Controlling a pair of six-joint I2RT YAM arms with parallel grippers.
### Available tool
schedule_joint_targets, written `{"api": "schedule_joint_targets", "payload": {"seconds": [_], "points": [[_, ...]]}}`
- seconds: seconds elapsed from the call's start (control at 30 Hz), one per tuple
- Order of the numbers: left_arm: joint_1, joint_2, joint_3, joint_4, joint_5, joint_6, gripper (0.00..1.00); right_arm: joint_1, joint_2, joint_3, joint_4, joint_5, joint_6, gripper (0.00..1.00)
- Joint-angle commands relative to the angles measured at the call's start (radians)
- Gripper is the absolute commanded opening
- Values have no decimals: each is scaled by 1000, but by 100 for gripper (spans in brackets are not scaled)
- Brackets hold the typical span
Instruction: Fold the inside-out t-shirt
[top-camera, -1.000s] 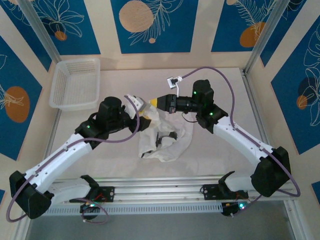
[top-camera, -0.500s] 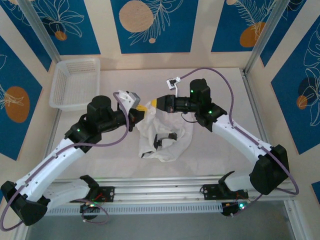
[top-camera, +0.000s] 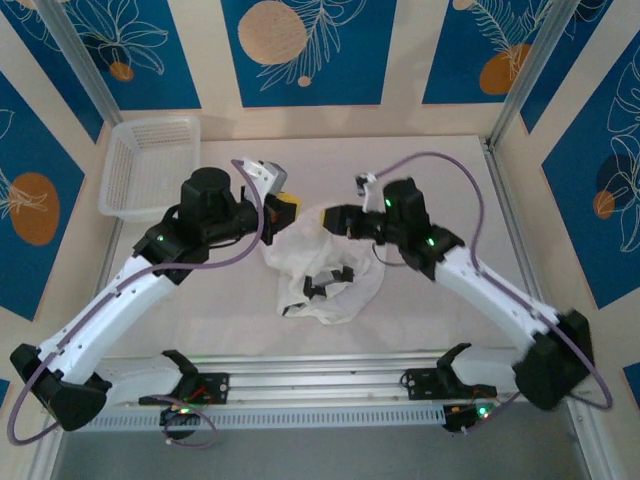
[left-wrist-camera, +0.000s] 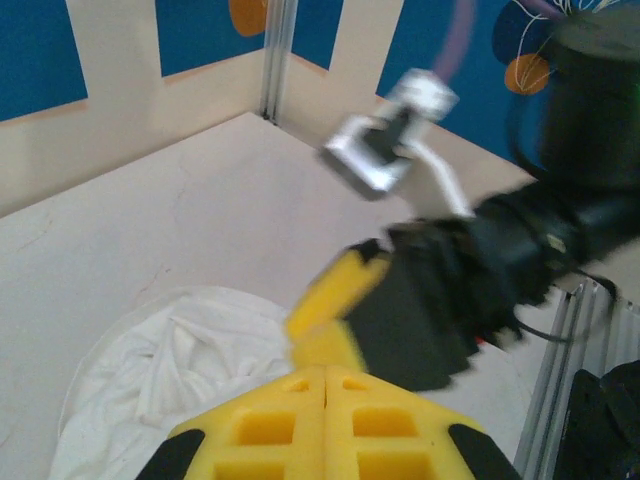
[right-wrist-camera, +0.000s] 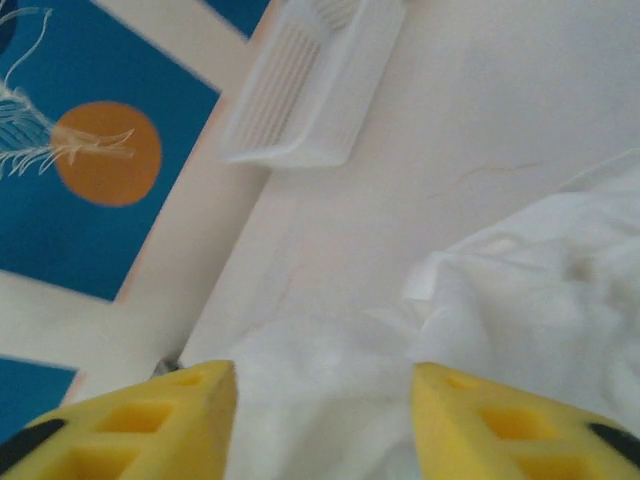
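Beneath the parted right claw (right-wrist-camera: 323, 388) lies the t-shirt (right-wrist-camera: 520, 300).

The white inside-out t-shirt (top-camera: 300, 262) lies crumpled in a heap on the table (top-camera: 450, 180).

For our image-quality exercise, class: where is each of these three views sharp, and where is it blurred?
Top external: right arm smeared, t-shirt and basket crisp. Left wrist: right gripper blurred, left gripper, shut, sharper. Right wrist: basket and t-shirt soft throughout.

left gripper (top-camera: 287, 203) newly closed; right gripper (top-camera: 334, 220) newly parted, farther right
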Motion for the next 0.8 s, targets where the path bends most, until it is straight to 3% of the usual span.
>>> {"api": "schedule_joint_targets", "payload": {"seconds": [0.0,0.17,0.3,0.43,0.63,0.77], "points": [[-7,12,33,-33,21,-22,0,75,-199,-122,160,278,-98,56],[-7,66,42,-48,6,-19,0,226,-206,-141,167,331,-170,55],[-7,112,57,-178,-138,-103,0,225,-130,-125,-31,389,25,56],[-6,103,-40,-306,-256,-282,0,262,-58,-100,-169,260,18,53],[10,38,-349,-327,-280,-602,15,550,97,-18,-337,363,-122,54],[56,26,-444,-325,-283,-696,21,667,314,65,-386,521,-140,64]]}}
